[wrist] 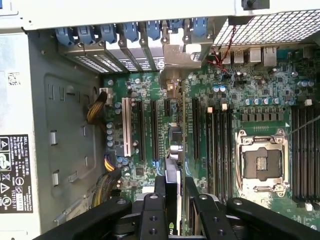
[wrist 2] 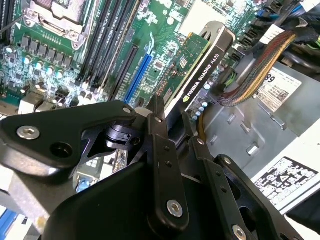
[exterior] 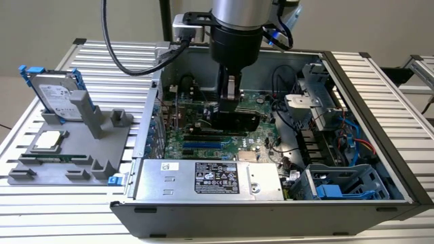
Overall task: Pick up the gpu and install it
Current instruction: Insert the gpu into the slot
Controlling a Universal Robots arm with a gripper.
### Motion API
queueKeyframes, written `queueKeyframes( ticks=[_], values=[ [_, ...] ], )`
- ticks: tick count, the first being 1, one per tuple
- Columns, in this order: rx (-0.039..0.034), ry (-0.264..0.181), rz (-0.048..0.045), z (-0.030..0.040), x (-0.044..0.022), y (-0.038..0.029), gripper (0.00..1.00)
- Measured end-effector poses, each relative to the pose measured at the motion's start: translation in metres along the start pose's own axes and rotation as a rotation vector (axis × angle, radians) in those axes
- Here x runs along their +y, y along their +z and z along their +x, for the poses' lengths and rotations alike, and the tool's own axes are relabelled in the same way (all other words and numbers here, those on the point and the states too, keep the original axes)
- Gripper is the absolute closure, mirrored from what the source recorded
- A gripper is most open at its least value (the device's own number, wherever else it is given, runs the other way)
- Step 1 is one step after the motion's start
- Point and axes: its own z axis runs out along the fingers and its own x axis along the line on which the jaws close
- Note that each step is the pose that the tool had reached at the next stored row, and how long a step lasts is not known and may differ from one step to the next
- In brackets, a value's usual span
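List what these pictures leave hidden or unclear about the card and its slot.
- Exterior view: the thin flat black graphics card has its lower edge hidden by its own body; seating cannot be judged.
- First wrist view: the card appears edge-on; the black pincer covers its near end.
- Second wrist view: the pincer's fingers hide where they meet the card; the green motherboard slot below is hidden.

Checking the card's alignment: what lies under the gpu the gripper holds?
Under the gpu, held edge-on by the gripper, lies the green motherboard with its long expansion slots inside the open computer case. The slot directly beneath is covered by the card.
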Motion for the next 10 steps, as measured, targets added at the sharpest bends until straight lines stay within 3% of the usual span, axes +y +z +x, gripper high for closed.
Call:
queueKeyframes(
  ticks=[10],
  values=[
    [0.0000, 0.000, 0.0001, -0.0007, 0.0021, 0.0152, 1.00]
  ],
)
